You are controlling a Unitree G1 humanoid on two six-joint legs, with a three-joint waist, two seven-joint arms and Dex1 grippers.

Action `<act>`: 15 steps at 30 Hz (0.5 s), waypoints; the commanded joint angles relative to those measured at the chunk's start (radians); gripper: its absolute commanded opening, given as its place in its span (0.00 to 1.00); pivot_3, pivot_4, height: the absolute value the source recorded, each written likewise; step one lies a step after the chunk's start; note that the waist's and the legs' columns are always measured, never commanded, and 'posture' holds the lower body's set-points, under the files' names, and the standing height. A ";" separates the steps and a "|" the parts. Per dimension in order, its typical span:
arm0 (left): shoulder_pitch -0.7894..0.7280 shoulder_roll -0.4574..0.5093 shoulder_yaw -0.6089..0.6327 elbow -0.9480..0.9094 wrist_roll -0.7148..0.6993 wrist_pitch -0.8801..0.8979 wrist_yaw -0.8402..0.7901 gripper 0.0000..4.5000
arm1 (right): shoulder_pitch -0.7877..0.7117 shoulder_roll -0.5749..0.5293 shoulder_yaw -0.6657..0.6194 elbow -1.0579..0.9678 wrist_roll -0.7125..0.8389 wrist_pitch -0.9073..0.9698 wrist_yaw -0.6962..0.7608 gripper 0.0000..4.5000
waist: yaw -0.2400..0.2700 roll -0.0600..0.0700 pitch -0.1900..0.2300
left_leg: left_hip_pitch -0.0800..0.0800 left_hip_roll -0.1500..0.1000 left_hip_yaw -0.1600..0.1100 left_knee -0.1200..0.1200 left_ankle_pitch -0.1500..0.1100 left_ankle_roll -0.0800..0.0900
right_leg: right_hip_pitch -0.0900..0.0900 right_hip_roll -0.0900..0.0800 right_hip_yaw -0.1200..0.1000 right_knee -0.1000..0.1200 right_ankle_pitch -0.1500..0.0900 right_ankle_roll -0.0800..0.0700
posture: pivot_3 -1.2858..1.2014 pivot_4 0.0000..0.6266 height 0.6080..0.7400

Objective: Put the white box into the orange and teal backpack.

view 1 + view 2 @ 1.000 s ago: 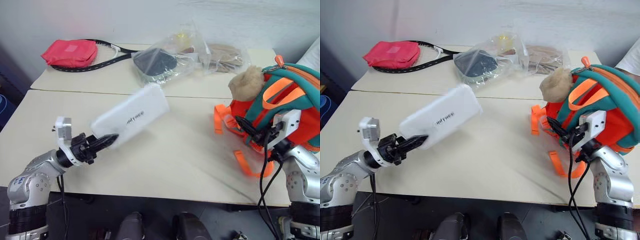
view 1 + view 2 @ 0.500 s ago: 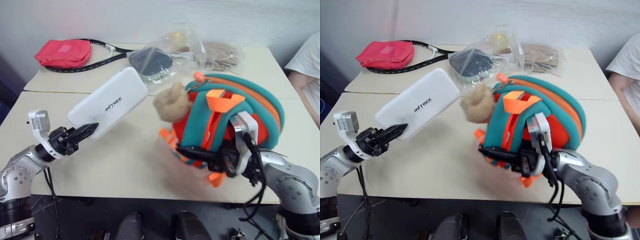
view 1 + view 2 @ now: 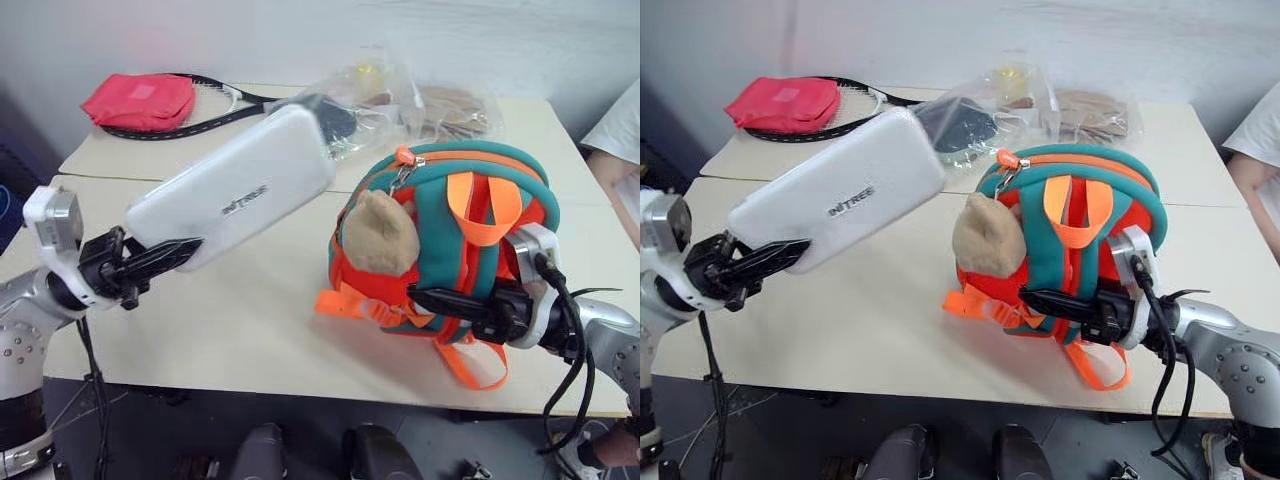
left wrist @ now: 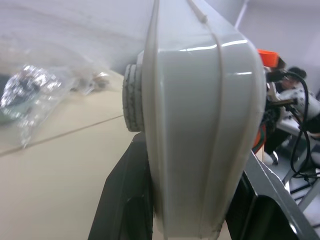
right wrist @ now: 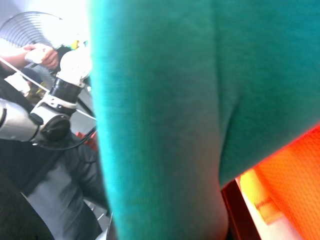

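The white box (image 3: 235, 188) was held in the air above the desk (image 3: 250, 320), gripped at its near end by the fingers of the left gripper (image 3: 172, 254), with its far end tilted up toward the bag of clutter at the back. The backpack (image 3: 1065, 250) stood upright on the desk to the right of the box and close to it, its plush head (image 3: 988, 238) turned toward the box. The fingers of the right gripper (image 3: 1052, 303) were clenched on the backpack's teal and orange strapping low on its front.

The zipper (image 3: 402, 158) along the top edge appeared to be shut, and no opening could be made out, so the box would likely be pushed against closed fabric if it were brought over as things stood. Because the box was pinched at one end only, a long lever was left free; a knock against the backpack could twist it out of the grip. The backpack was soft and held by a strap, so it could sag or tip under pressure. The loose orange straps (image 3: 470, 360) could also be snagged.
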 commanded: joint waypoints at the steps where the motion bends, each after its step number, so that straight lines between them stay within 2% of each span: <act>1: -0.062 -0.025 -0.073 -0.034 0.034 -0.055 0.001 0.29 | -0.007 -0.008 -0.012 0.008 -0.007 0.008 0.026 0.01 | 0.001 0.000 0.000 | 0.000 0.000 0.000 0.000 0.000 0.000 | 0.000 0.000 0.000 0.000 0.000 0.000 | 0.52 0.24 1.00; 7: -0.099 -0.037 -0.188 0.034 0.156 -0.141 -0.041 0.29 | -0.020 0.014 0.002 0.006 -0.026 0.002 0.026 0.01 | -0.005 0.000 0.000 | -0.001 0.001 0.001 0.000 0.000 0.000 | 0.000 0.002 0.001 -0.001 0.001 0.001 | 0.52 0.24 1.00; 10: -0.136 -0.047 -0.221 0.065 0.168 -0.137 -0.034 0.29 | -0.014 0.013 -0.002 0.000 -0.025 0.010 0.025 0.01 | -0.003 0.000 0.000 | -0.001 0.001 0.001 0.001 0.000 0.000 | 0.000 0.002 0.000 0.000 0.001 0.001 | 0.52 0.24 1.00; 15: -0.163 0.013 -0.307 0.102 0.241 -0.110 -0.075 0.29 | 0.030 -0.005 -0.023 -0.028 -0.016 0.029 0.022 0.01 | -0.001 -0.001 0.001 | -0.001 0.001 0.000 0.001 0.000 0.000 | 0.000 0.002 0.000 -0.001 0.001 0.001 | 0.52 0.24 1.00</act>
